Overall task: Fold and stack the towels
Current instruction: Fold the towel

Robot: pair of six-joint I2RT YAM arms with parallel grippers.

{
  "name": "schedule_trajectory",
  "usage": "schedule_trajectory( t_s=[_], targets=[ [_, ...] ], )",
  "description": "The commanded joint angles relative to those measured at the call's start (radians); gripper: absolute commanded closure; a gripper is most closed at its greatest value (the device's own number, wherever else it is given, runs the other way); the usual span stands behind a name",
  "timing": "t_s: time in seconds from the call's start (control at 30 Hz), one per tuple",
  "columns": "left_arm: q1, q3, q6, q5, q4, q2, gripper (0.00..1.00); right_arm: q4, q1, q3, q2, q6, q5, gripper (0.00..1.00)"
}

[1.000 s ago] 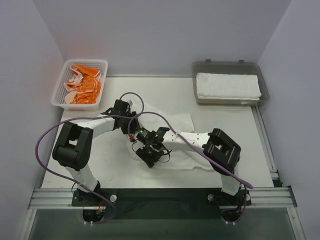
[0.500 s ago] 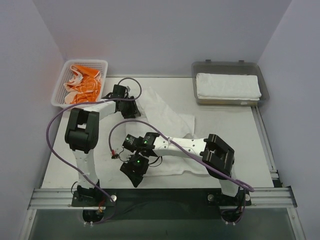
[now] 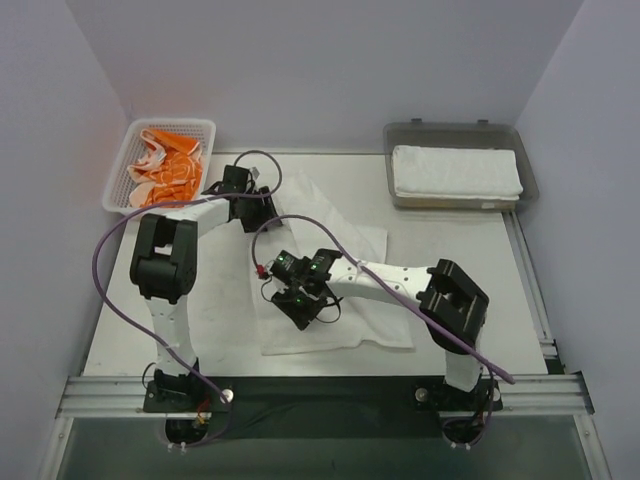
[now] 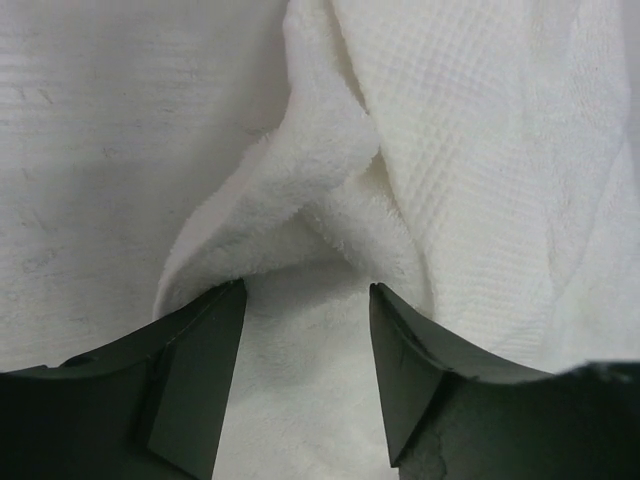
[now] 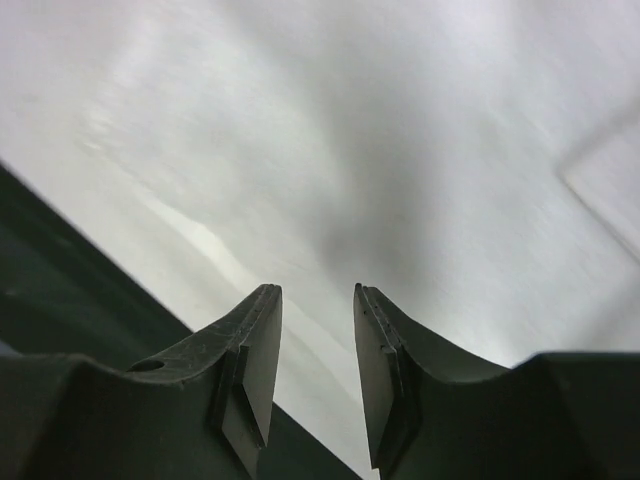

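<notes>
R wrist view: pale surface [image 5: 350,150] motion-blurred, unreadable. L wrist view: white terry towel [image 4: 470,150] cut off at top & right edges. Overhead: crumpled orange-and-white towel [image 3: 165,170] print too small to tell.

The left claw [image 4: 305,290], fingers apart, points at a bunched fold of white towel [image 4: 470,170] on the table [image 4: 90,150].

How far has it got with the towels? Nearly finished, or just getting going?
Early on, I'd say. Done: one folded white towel lies in the grey tray. In hand: a second towel lies rumpled on the table, the left gripper open at its far corner, the right gripper open over it. Left: the orange towels in the basket.
</notes>
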Motion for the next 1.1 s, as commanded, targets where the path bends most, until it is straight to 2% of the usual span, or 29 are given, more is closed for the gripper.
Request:
schedule_trajectory(
  t_s=[0.0,0.03,0.07,0.17,0.23,0.33,0.43,0.5,0.6,0.7,0.8,0.93,1.07],
  targets=[
    [0.021,0.005,0.042,-0.050,0.044,-0.021,0.34,-0.046,-0.051,-0.124,-0.168,0.090,0.181,0.65],
    [0.019,0.003,0.040,-0.048,0.050,-0.056,0.30,-0.043,-0.067,-0.157,-0.199,0.115,0.193,0.64],
    [0.016,-0.003,0.037,-0.048,0.060,-0.084,0.23,-0.037,-0.104,-0.195,-0.233,0.133,0.222,0.64],
    [0.002,-0.027,0.039,-0.100,0.054,-0.226,0.12,-0.025,-0.175,-0.314,-0.372,0.198,0.279,0.61],
    [-0.008,-0.052,0.040,-0.163,0.009,-0.355,0.09,-0.020,-0.219,-0.379,-0.455,0.238,0.287,0.60],
    [-0.062,-0.137,0.046,-0.255,-0.057,-0.539,0.08,-0.005,-0.319,-0.458,-0.544,0.285,0.265,0.61],
    [-0.164,-0.268,0.023,-0.312,-0.137,-0.704,0.09,0.020,-0.411,-0.504,-0.589,0.297,0.218,0.64],
    [-0.256,-0.393,-0.007,-0.298,-0.178,-0.772,0.12,0.029,-0.439,-0.538,-0.598,0.299,0.193,0.69],
    [-0.377,-0.569,-0.105,-0.196,-0.207,-0.881,0.19,0.041,-0.471,-0.571,-0.590,0.310,0.143,0.77],
    [-0.474,-0.691,-0.153,-0.148,-0.226,-0.903,0.24,0.066,-0.497,-0.610,-0.581,0.328,0.103,0.79],
    [-0.508,-0.737,-0.159,-0.134,-0.252,-0.874,0.28,0.095,-0.531,-0.650,-0.573,0.348,0.066,0.79],
    [-0.536,-0.727,-0.130,-0.117,-0.337,-0.778,0.31,0.127,-0.620,-0.699,-0.550,0.371,-0.009,0.78],
    [-0.585,-0.696,-0.121,-0.159,-0.503,-0.676,0.32,0.142,-0.748,-0.757,-0.535,0.391,-0.078,0.76]
  ],
)
